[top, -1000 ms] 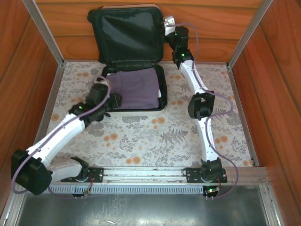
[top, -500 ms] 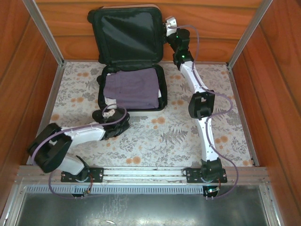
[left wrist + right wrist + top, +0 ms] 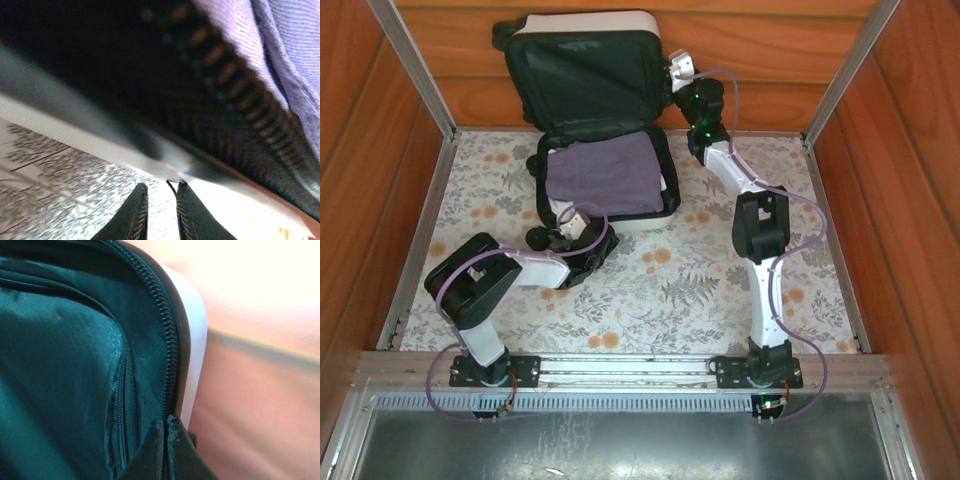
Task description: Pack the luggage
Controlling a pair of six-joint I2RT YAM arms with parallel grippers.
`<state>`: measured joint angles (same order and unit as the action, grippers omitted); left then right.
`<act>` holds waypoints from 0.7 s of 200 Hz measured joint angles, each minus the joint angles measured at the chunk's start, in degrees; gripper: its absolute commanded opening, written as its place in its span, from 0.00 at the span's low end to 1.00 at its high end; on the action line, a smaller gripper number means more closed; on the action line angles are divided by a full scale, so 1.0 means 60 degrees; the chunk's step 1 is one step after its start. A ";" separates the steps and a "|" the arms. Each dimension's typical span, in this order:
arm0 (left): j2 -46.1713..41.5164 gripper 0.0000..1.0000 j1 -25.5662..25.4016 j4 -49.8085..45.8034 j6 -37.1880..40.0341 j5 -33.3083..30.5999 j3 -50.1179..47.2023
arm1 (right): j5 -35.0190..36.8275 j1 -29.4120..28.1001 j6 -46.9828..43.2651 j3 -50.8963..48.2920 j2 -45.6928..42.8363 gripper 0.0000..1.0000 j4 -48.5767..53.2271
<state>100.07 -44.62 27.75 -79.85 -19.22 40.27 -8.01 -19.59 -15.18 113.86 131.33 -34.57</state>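
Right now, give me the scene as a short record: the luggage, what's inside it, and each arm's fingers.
luggage: open, lid raised toward the back wall, base flat on the floral tabletop
contents: folded purple garment in the base
right fingers: shut on the lid's zipper rim, right side
left fingers: narrow gap, at the base's near white edge; grip unclear

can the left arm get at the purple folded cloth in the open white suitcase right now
Probably yes. The left gripper is at the near rim of the white hard-shell suitcase, the purple folded cloth lies uncovered just beyond, and the black-lined lid stands up. Only the rim needs clearing.
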 measured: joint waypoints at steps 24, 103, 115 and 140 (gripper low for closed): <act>0.0299 0.22 0.0066 0.0495 -0.0029 -0.0040 0.0171 | 0.0168 -0.0153 -0.0076 -0.2044 -0.1151 0.00 -0.0739; -0.1188 0.45 0.0535 0.0856 0.0583 0.0051 -0.1606 | 0.4116 -0.0353 0.2590 -0.7603 -0.5723 0.63 0.3468; -0.2288 0.48 0.0011 0.0255 0.1005 -0.0109 -0.2138 | 0.4561 -0.0353 0.3719 -0.8510 -0.7114 0.67 0.4790; -0.5209 0.51 -0.2080 -0.2976 0.2109 -0.1169 -0.1763 | 0.4747 -0.0288 0.5490 -0.9919 -1.0105 0.70 0.7173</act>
<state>68.82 -57.10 9.89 -67.20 -26.24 29.69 20.47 -21.32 17.76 54.35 70.70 8.47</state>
